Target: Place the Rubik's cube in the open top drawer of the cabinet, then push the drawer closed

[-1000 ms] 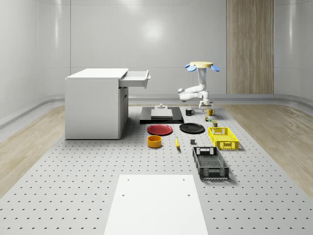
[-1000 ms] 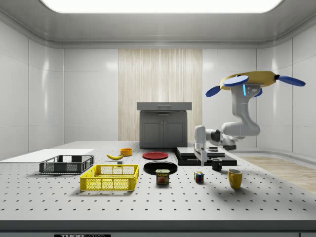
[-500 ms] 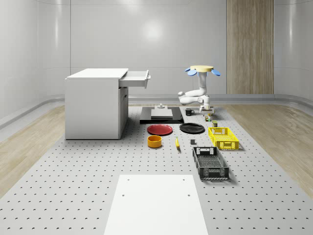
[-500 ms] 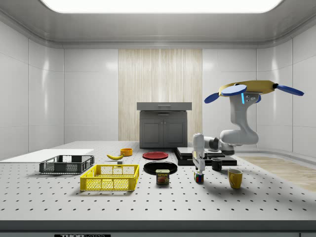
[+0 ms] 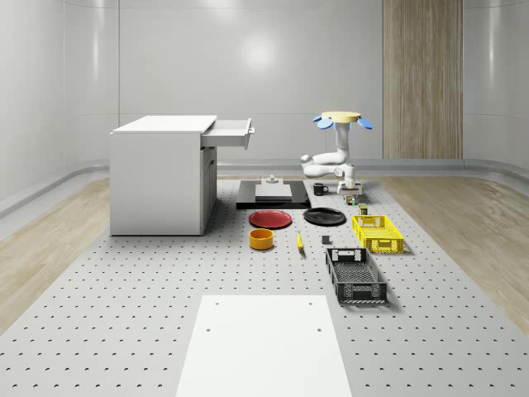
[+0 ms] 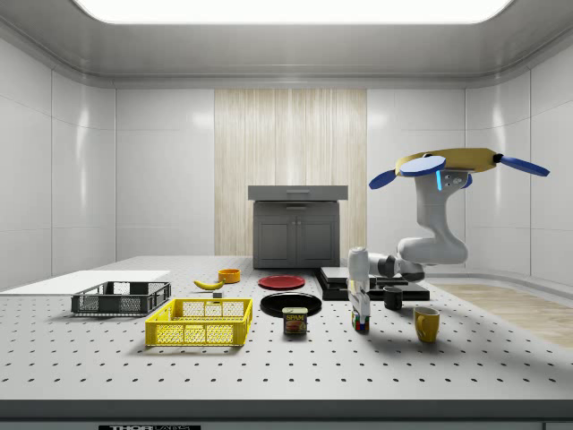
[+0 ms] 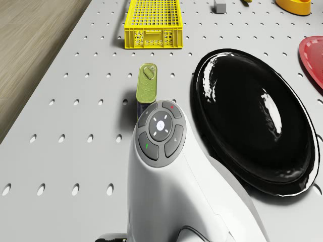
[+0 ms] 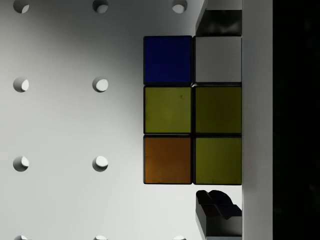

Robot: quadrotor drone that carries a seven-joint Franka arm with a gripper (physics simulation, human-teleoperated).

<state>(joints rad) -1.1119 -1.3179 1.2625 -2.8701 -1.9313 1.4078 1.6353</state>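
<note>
The Rubik's cube (image 8: 192,110) sits on the perforated table, also seen in the side view (image 6: 361,324) and far right of the whole-scene view (image 5: 351,200). My gripper (image 8: 218,110) points straight down over it, open, with one finger (image 8: 220,22) and the other finger (image 8: 217,212) on opposite sides of the cube, close to its faces. The drone (image 6: 457,163) hovers above and to the side view's right of the cube. The white cabinet (image 5: 161,174) stands at the whole-scene view's left, its top drawer (image 5: 231,132) pulled open.
A Spam can (image 7: 147,83) and a black plate (image 7: 252,121) lie close to the arm. A yellow mug (image 6: 426,322) and a black mug (image 6: 393,297) stand near the cube. A yellow crate (image 6: 201,322) and a black crate (image 6: 121,298) sit further off.
The drone has sunk lower and the arm has brought the gripper down from above the table until its fingers stand around the Rubik's cube. The cube has not moved.
</note>
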